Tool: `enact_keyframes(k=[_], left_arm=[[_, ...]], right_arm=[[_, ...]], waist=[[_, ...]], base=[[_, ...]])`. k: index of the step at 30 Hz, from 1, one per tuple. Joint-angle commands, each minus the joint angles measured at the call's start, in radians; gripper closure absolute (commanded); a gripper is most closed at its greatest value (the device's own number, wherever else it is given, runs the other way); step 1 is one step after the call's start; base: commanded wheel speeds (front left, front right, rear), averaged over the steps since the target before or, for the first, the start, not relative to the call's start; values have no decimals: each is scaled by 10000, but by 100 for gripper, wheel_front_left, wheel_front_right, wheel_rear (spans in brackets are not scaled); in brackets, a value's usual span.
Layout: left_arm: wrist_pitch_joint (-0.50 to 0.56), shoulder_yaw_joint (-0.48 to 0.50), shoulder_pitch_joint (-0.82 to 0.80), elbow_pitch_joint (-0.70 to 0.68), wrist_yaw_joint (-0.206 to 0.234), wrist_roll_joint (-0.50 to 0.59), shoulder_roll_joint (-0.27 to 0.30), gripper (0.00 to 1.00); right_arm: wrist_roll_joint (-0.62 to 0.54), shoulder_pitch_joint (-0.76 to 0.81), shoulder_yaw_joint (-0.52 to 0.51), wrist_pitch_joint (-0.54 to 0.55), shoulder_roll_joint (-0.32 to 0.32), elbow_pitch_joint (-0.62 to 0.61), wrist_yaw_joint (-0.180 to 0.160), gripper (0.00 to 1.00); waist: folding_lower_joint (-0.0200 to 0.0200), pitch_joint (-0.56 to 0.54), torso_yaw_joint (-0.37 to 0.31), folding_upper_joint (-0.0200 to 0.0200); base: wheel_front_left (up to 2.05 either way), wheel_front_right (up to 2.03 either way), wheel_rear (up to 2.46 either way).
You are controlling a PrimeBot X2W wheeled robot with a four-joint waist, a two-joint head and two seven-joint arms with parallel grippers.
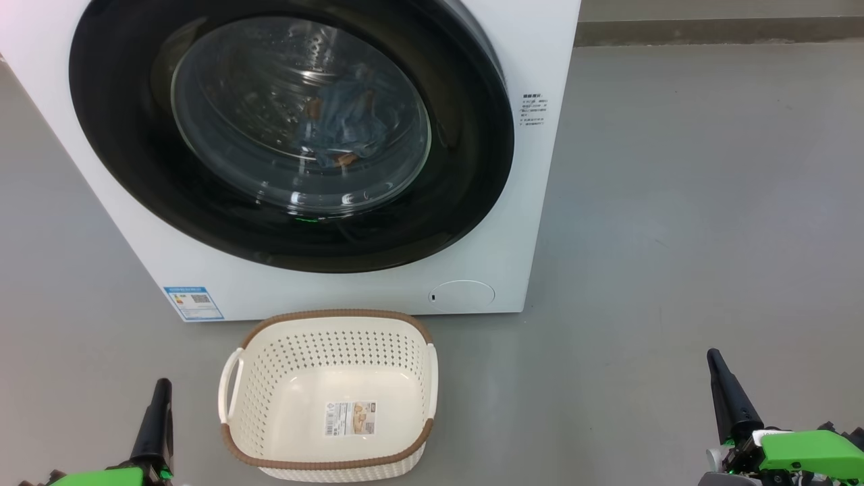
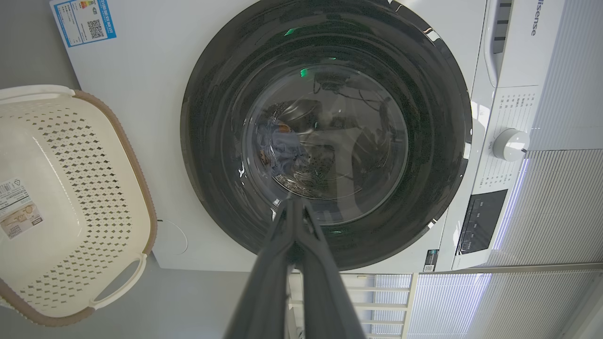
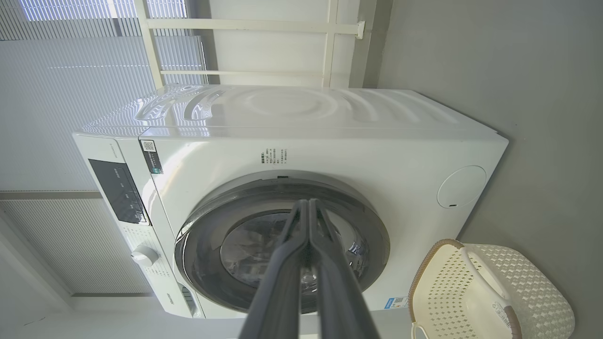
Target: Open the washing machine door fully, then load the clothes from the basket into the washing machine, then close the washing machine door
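left fingers point(image 1: 154, 422), right fingers point(image 1: 727, 395) pressed together | basket point(image 1: 337, 314) between them, apart

Grey floor point(image 1: 675, 202); pale slatted blinds point(image 3: 70, 94); white frame bars point(image 3: 245, 24).

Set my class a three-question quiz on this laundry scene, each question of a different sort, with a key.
1. True or false: the basket holds only a sticker.
2. The clothes lie: A in the basket; B in the drum, behind the shut door; C half in each.
3. Fill in: the left gripper and the right gripper are both ____.
Key: 1 true; 2 B; 3 shut.
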Motion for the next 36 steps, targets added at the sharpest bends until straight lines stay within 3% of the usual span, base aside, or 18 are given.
enact_keyframes(k=[1, 36], left_arm=[[53, 342, -406, -187, -34, -10, 95, 100], [84, 381, -408, -188, -34, 23, 67, 100]], right_arm=[[-5, -454, 247, 61, -19, -294, -11, 100], [-17, -455, 234, 72, -9, -293, -11, 100]], waist=[[0, 0, 0, 0], [0, 0, 0, 0]], base=[[0, 0, 0], [0, 0, 0]])
